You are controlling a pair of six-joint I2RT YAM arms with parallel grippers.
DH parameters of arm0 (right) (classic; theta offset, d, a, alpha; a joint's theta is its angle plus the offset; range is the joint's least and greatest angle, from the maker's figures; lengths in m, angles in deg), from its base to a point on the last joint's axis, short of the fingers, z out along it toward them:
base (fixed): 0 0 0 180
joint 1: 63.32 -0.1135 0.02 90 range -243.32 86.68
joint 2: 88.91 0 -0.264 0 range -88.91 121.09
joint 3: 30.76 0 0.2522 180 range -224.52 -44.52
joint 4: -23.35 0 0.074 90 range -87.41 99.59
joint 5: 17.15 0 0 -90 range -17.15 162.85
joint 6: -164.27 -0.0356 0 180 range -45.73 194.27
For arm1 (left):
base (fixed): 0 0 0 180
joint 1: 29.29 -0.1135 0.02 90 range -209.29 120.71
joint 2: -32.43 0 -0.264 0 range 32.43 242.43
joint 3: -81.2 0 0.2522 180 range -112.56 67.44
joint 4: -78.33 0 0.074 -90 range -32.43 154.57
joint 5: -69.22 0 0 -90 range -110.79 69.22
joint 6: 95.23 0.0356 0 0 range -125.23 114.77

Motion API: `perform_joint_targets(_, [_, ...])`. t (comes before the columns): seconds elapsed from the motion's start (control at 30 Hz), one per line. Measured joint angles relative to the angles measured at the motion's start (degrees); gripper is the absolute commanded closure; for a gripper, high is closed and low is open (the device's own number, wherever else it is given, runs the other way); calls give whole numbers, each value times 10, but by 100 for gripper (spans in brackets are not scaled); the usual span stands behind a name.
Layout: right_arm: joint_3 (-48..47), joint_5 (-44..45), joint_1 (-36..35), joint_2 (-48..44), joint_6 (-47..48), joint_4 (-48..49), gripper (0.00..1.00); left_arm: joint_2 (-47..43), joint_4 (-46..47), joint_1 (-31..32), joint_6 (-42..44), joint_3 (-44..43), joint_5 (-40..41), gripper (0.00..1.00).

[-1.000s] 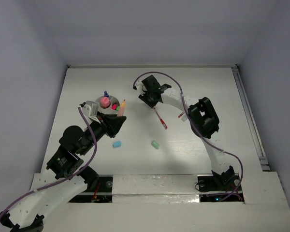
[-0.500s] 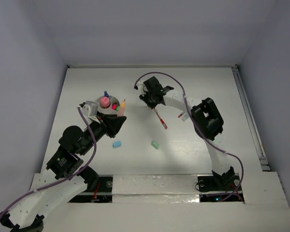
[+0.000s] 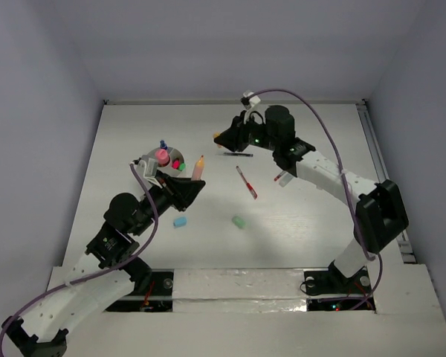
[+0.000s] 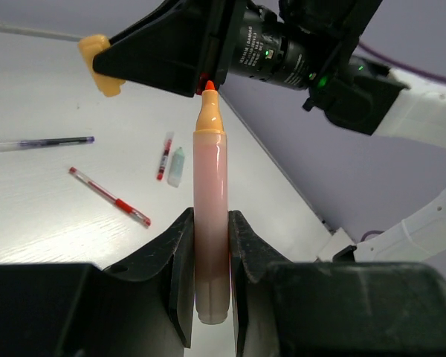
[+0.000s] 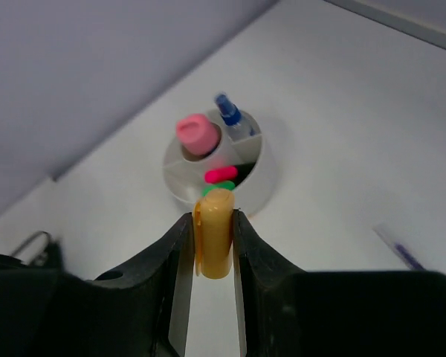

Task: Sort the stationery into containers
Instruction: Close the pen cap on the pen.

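Note:
My left gripper (image 4: 210, 223) is shut on the orange marker (image 4: 210, 186), whose bare tip points away from me. The same marker (image 3: 199, 166) shows in the top view, right of the white cup (image 3: 153, 165). My right gripper (image 5: 214, 223) is shut on the marker's orange cap (image 5: 215, 234); this cap (image 4: 98, 59) hangs just beyond the tip. The cup (image 5: 264, 175) holds pink (image 5: 197, 134), blue-white (image 5: 229, 113) and green (image 5: 217, 190) markers. On the table lie a red pen (image 3: 246, 182), a black pen (image 3: 236, 154), a light-blue eraser (image 3: 180, 222) and a mint eraser (image 3: 238, 222).
A short red pen (image 4: 165, 156) lies beside a pale stick-like item (image 4: 177, 165), right of the long red pen. The right arm's body (image 3: 312, 167) reaches over the table's right half. Walls close in the table on three sides.
The right arm has swung its elbow out to the right and its gripper has narrowed. The left gripper has carried the orange marker a little to the right, away from the cup.

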Motion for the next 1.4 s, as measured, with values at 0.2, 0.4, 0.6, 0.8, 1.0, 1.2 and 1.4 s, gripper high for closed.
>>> perform_joint_targets(0.2, [119,-126,61,-13,-256,251,100,6,65,0,-50,29,-12,100])
perform_joint_targets(0.4, [151,-180,65,20,-480,493,100,28,143,-1,-95,51,-31,100])
perform_joint_targets(0.6, [149,-193,63,90,-670,626,100,72,225,-5,-145,64,-71,100])
perform_joint_targets(0.8, [153,-189,63,109,-730,639,100,94,287,-5,-186,83,-93,100])
perform_joint_targets(1.0, [160,-173,63,82,-739,652,100,100,353,-5,-222,114,-101,100])
perform_joint_targets(1.2, [161,-153,63,56,-740,658,100,111,369,-5,-235,122,-102,100])
perform_joint_targets(1.4, [162,-146,63,48,-739,666,100,114,384,-5,-237,122,-102,100])
